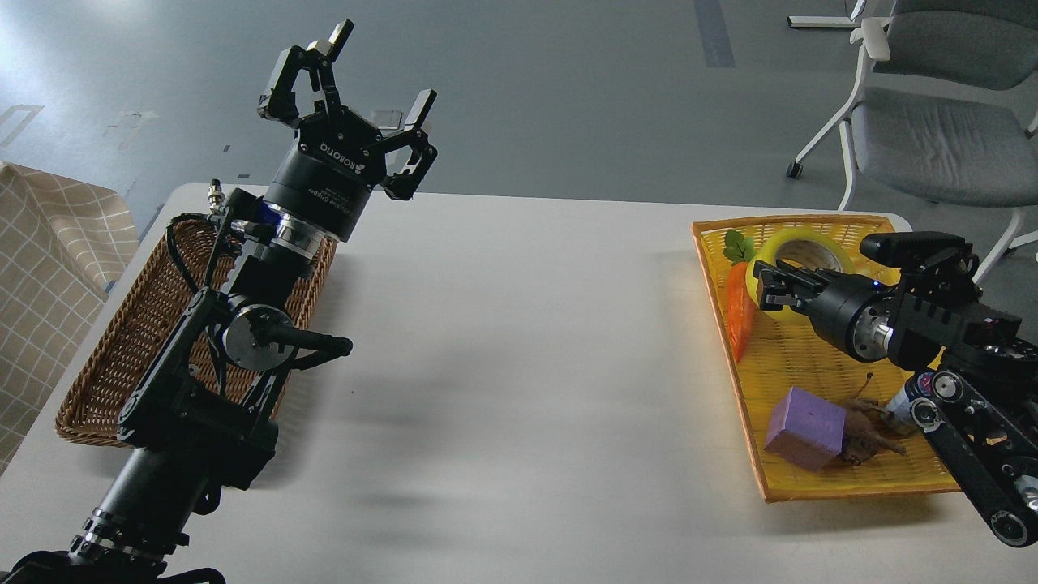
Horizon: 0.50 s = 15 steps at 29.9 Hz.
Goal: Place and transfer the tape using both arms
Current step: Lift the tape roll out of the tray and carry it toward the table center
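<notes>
The tape is a yellow translucent roll with a whitish core. My right gripper is shut on its near rim and holds it lifted above the back of the yellow tray. My left gripper is open and empty, raised high above the far left of the table, over the far end of the wicker basket.
In the yellow tray lie a toy carrot, a purple block and a brown dried thing. A grey chair stands behind the table at the right. The white table lies between basket and tray.
</notes>
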Each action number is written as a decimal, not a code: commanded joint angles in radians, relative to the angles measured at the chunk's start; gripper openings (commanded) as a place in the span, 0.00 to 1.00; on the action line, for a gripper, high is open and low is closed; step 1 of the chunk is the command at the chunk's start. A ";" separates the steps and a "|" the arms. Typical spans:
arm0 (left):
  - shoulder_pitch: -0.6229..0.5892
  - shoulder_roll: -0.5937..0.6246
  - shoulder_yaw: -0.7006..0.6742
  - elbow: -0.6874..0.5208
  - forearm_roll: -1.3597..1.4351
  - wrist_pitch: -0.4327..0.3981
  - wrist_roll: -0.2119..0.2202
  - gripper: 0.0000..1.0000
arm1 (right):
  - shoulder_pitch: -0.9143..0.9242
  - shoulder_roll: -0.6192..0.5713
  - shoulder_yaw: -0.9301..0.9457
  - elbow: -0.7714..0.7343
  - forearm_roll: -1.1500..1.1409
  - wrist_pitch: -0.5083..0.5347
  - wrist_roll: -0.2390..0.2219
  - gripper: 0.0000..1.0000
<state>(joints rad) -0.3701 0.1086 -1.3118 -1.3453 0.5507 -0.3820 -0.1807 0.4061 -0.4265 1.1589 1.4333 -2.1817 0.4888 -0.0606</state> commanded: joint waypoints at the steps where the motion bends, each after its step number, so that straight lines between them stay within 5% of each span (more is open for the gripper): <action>1: -0.001 0.009 -0.001 -0.002 0.000 0.000 0.000 0.98 | 0.105 -0.020 -0.007 0.010 0.000 0.000 0.001 0.05; 8: 0.004 0.013 -0.004 -0.008 0.000 0.000 0.000 0.98 | 0.256 -0.006 -0.090 0.001 0.000 0.000 0.002 0.05; 15: 0.005 0.017 -0.009 -0.009 0.000 0.002 0.000 0.98 | 0.349 0.135 -0.205 -0.007 0.000 0.000 0.002 0.06</action>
<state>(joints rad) -0.3665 0.1252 -1.3190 -1.3543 0.5507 -0.3805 -0.1808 0.7307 -0.3438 0.9780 1.4291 -2.1817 0.4887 -0.0581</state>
